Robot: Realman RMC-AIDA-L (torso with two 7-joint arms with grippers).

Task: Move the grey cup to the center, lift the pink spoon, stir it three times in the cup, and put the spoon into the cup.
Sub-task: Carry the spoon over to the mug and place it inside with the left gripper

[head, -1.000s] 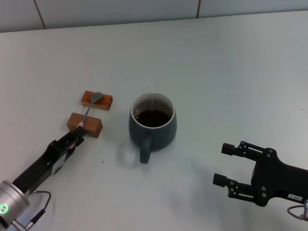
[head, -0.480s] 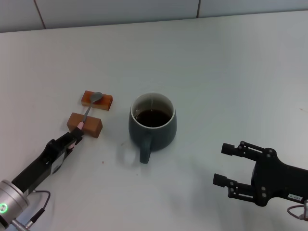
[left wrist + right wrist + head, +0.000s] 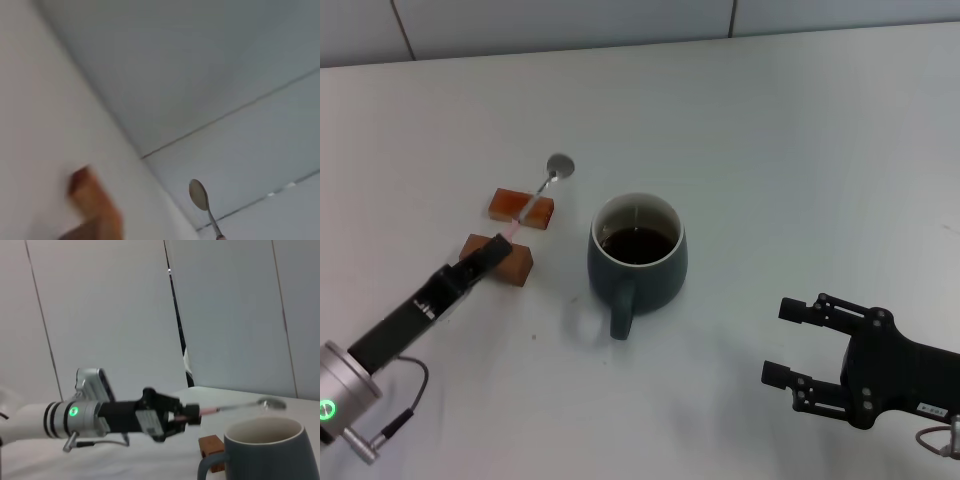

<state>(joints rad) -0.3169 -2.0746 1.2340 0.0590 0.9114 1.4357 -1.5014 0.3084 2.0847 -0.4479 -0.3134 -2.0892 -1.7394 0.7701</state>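
Note:
The grey cup (image 3: 637, 260) stands at the table's middle, handle toward me, dark liquid inside; it also shows in the right wrist view (image 3: 265, 447). My left gripper (image 3: 498, 250) is shut on the handle of the pink spoon (image 3: 542, 189) and holds it raised above the two brown blocks, left of the cup, bowl pointing away. The spoon's silver bowl shows in the left wrist view (image 3: 198, 194) and the spoon in the right wrist view (image 3: 240, 406). My right gripper (image 3: 782, 342) is open and empty at the front right.
Two brown rectangular blocks lie left of the cup, the far one (image 3: 520, 207) and the near one (image 3: 498, 262), partly under my left gripper. A tiled wall (image 3: 570, 20) borders the table's far edge.
My left gripper has closed on the spoon's handle and lifted it off the two blocks; the spoon's bowl now hangs beyond the far block. The right arm and the cup have not moved.

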